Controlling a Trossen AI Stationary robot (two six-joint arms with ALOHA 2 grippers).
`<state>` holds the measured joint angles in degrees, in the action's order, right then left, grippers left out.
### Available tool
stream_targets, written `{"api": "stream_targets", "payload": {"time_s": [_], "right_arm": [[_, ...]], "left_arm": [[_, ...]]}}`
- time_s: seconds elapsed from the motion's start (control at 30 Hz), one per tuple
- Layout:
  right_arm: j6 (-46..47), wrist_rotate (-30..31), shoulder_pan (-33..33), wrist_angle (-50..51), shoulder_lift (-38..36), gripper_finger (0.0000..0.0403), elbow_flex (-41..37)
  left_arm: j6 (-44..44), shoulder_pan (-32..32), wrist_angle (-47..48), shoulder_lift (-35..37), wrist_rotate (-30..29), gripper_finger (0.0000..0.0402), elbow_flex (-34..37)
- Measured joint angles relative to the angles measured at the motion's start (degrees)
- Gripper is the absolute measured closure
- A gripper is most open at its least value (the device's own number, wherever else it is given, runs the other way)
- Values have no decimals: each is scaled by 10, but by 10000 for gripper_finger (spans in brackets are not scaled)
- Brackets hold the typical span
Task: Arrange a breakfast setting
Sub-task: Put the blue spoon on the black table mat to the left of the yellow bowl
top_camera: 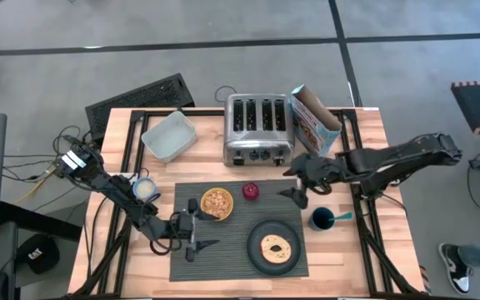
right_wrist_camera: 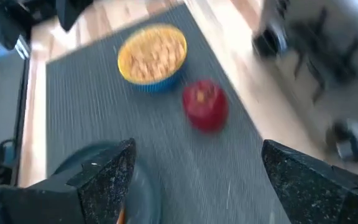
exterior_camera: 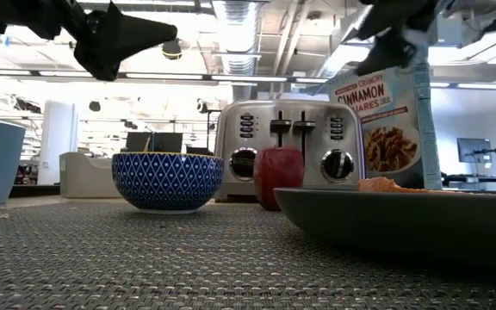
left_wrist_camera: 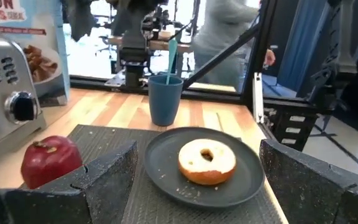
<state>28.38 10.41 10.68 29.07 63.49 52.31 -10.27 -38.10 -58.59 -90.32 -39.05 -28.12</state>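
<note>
The table [top_camera: 223,137] carried everything, and the placemat [top_camera: 238,250] lay at its front middle as the base that the setting was built on, which I judged was why nearly every piece sat on it. Behind the placemat stood the toaster [top_camera: 258,127], no part of the setting, with a cereal box [top_camera: 312,119] beside it and a pale tray [top_camera: 168,136] farther along; I took these for supplies kept clear of the eating place.

On the placemat, the plate [top_camera: 275,247] sat at the front with the bagel [top_camera: 274,247] in its middle, ready to eat. The bowl [top_camera: 217,204] stood toward the back, filled with cereal. The cup [top_camera: 321,219] stood just off the placemat on bare wood by its right edge, and the spoon [top_camera: 341,217] stood in it with its handle leaning out, probably parked there for want of a better spot. The red fruit [top_camera: 250,192] rested on the placemat between bowl and toaster.

My left gripper [top_camera: 199,243] hung low over the placemat's left part, jaws spread wide and holding nothing, facing the plate. My right gripper [top_camera: 299,196] hovered above the placemat's back right corner, near the cup, jaws likewise wide and empty. With both hands free, I judged the setting close to done.
</note>
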Motion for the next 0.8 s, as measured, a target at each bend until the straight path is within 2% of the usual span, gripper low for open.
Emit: {"api": "stream_targets", "payload": {"time_s": [0.13,0.27,0.53,0.8], "right_arm": [[90,0,23,150,-7,30,54],[203,0,53,259,-19,30,80],[423,-2,129,393,-31,30,81],[572,-14,197,442,-29,30,81]], "left_arm": [[-12,6,14,0,0,79,0],[-26,7,29,0,0,79,0],[-31,8,32,0,5,79,0],[-41,8,35,0,6,79,0]]}}
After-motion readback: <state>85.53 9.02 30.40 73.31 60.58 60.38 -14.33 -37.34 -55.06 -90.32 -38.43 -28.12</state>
